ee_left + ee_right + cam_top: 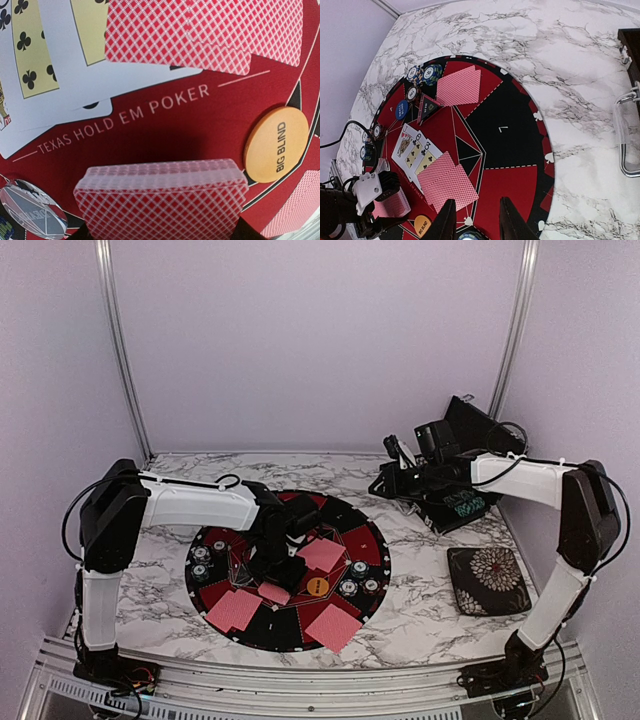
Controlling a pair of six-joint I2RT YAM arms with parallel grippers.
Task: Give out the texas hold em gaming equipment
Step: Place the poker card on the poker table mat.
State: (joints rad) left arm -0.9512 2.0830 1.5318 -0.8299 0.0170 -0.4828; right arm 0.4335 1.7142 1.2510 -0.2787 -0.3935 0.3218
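Dealing is under way: the left gripper (160,235) clamps the deck (162,200), which next needs another card dealt onto the mat (165,135), while the right gripper (476,220) hangs part-open and empty.

The right gripper (477,220) hangs with its two dark fingers parted and nothing between them, off to the back right of the round red-and-black poker mat (505,135) on the white marble-patterned tabletop (570,65). On the mat lie three face-up white playing cards (415,150), three fans of red-backed cards (460,85), a blue round button disc (401,109), an orange round button disc (423,226) and striped poker chip stacks (426,74). At lower left, the left gripper (375,200) grips a red-backed card deck (392,205).
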